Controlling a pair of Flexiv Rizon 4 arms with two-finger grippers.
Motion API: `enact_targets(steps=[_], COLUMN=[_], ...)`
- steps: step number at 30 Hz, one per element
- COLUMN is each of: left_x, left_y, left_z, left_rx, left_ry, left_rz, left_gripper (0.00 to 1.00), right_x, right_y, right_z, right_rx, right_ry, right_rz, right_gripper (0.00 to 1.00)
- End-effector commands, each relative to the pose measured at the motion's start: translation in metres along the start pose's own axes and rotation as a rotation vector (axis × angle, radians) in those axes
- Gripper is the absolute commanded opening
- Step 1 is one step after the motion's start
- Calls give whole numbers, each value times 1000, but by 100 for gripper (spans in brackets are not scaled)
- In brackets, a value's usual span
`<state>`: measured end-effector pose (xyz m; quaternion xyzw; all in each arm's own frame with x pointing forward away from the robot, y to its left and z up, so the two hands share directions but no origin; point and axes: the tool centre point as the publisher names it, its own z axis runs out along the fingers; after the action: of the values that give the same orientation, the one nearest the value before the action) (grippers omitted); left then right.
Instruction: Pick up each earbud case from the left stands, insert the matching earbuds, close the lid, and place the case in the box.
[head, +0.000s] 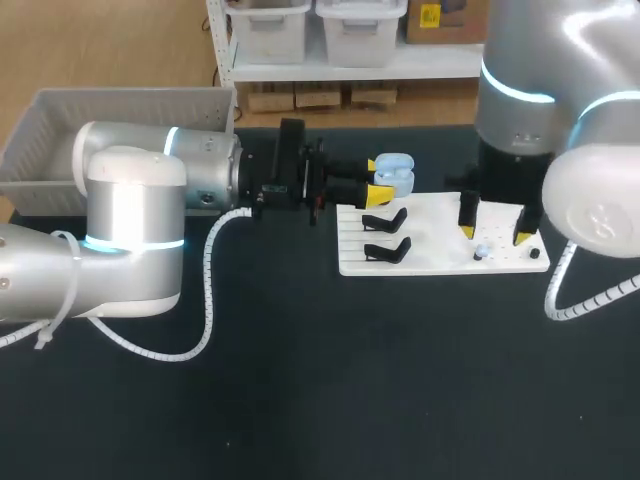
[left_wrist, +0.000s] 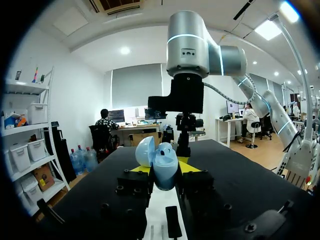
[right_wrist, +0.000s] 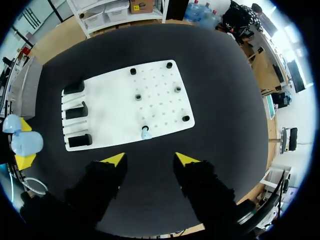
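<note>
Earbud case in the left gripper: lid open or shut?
Open. In the left wrist view the earbud case shows its lid swung back off the body.

Both arms are the same build: fat silver tubes, rounded white joint caps, and a thin glowing cyan ring at the joints. The left arm (head: 130, 230) has a white spiral-wrapped cable (head: 207, 300) looping off it, plus a thin white zip tie (head: 45, 338) further back. The right arm (head: 540, 90) has its own spiral cable (head: 585, 306). The wrists switch to black hardware. The left gripper (left_wrist: 165, 167) is chunky black blocks dotted with round screw heads. The right gripper (right_wrist: 150, 159) has black fingers too, and both end in bright yellow wedge tips.
</note>
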<state>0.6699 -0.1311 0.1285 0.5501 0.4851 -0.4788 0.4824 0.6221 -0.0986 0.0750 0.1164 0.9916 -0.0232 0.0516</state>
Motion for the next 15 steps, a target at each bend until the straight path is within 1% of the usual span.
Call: enact_targets(steps=[1,6,8,11,15], left_x=[0,0,0,0,0], left_y=[0,0,0,0,0], left_z=[0,0,0,0,0], left_rx=[-1,-1,-1,-1,-1], left_ry=[1,1,1,1,1], left_rz=[0,0,0,0,0], left_gripper=[0,0,0,0,0], right_x=[-2,-3,-2,-1,-3], right_y=[0,0,2,6,7], right_z=[11,18,18,20,25], right_rx=[-2,-19,-23,-6,-29], right_ry=[2,16,0,-28,-27], right_rz=[2,-1,2,-5,8], right_gripper=[50,47,45,45,43])
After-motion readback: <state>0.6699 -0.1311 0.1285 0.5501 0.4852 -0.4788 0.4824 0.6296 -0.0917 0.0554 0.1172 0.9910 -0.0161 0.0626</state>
